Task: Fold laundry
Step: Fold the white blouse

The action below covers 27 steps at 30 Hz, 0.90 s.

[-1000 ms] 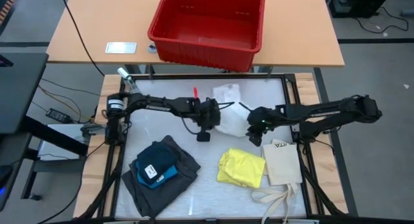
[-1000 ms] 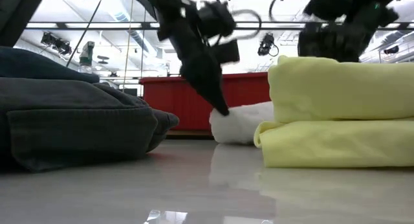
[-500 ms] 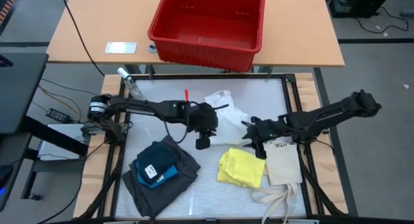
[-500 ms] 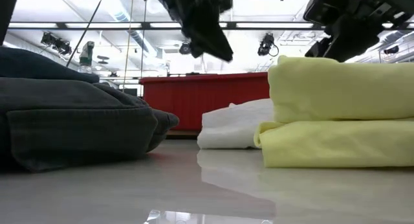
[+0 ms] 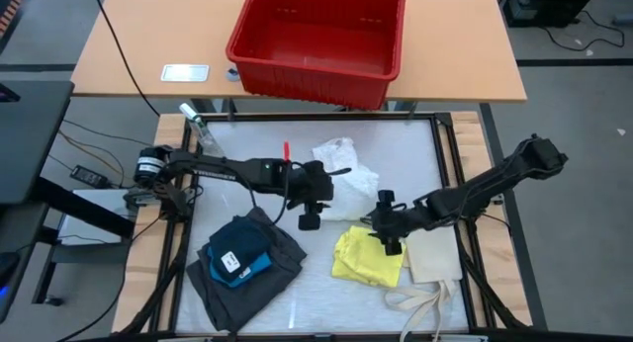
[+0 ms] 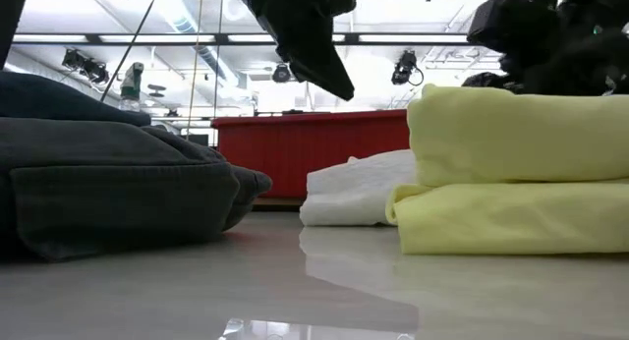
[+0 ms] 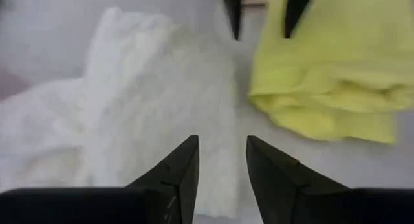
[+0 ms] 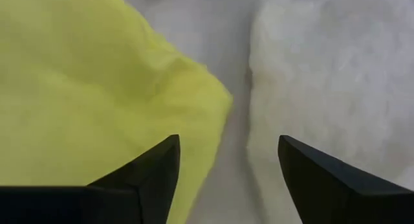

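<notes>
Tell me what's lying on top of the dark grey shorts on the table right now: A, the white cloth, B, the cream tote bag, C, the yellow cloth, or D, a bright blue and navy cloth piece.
D: in the high view a bright blue and navy cloth piece sits on the dark grey shorts, while the yellow cloth lies apart from them.

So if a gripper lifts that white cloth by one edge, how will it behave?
The white cloth lies crumpled and rumpled, so it would probably drape limp rather than hold shape. It looks thin and light. On the glossy table it would likely slide and bunch if pushed.
</notes>
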Motion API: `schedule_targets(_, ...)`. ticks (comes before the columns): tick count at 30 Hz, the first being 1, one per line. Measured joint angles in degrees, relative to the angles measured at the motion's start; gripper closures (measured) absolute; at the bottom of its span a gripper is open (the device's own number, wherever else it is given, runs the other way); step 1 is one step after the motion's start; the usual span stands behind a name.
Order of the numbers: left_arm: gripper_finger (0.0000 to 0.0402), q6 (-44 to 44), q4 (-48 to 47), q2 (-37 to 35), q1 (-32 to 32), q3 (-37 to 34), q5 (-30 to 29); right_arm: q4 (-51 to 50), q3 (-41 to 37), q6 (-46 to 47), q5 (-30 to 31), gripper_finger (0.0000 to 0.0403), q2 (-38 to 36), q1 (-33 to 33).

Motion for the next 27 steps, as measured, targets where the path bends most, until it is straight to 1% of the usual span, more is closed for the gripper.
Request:
schedule_targets(3,0.0269,0.38,0.34,0.52,-0.05,0.0,-4.2,2.41,0.0,-5.78,6.97,0.0133,2.66,0.41)
schedule_targets(5,0.0269,-0.42,0.11,0.57,0.46,0.0,-4.45,4.47,0.01,-9.2,9.58,0.0134,4.38,-0.6)
schedule_targets(7,0.0269,-1.84,0.32,0.57,1.06,0.0,-4.57,6.29,0.01,-11.22,8.18,0.0137,6.29,-2.58)
schedule_targets(11,0.0269,-2.28,-0.17,0.57,1.92,0.0,-4.53,7.91,0.02,-11.94,1.71,0.0145,12.55,-7.18)
schedule_targets(13,0.0269,-2.28,-0.21,0.57,2.4,0.0,-4.34,8.94,0.09,-12.41,0.7,0.015,15.43,-9.16)
schedule_targets(16,0.0269,-2.34,-0.69,0.57,3.1,0.0,-3.53,9.12,0.71,-7.81,-0.67,0.0166,17.84,-12.35)
schedule_targets(19,0.0269,-2.4,-2.31,0.2,3.67,0.0,-3.22,6.48,2.13,-0.31,-3.89,0.0212,19.09,-16.25)
schedule_targets(21,0.0269,-1.95,-2.65,0.09,4.16,0.0,-3.2,5.17,2.59,2.07,-7.58,0.0261,19.04,-18.95)
schedule_targets(23,0.0269,-1.1,-3.41,0.09,4.8,0.0,-3.11,5.07,2.7,3.76,-11.43,0.0319,18.83,-21.32)
schedule_targets(24,0.0269,-0.54,-3.58,0.09,5.15,0.0,-3.09,5.02,2.69,4.59,-14.25,0.0351,18.49,-22.53)
schedule_targets(25,0.0269,-0.11,-3.59,0.09,5.58,0.0,-3.09,5.0,2.6,5.34,-17.77,0.0374,18.0,-23.82)
schedule_targets(26,0.0269,0.38,-3.59,0.09,5.99,0.0,-3.1,4.92,2.48,6.25,-22.04,0.0384,17.34,-25.14)
schedule_targets(27,0.0269,0.94,-3.76,0.09,6.42,0.0,-3.11,4.5,2.4,8.21,-27.4,0.0385,16.44,-26.45)
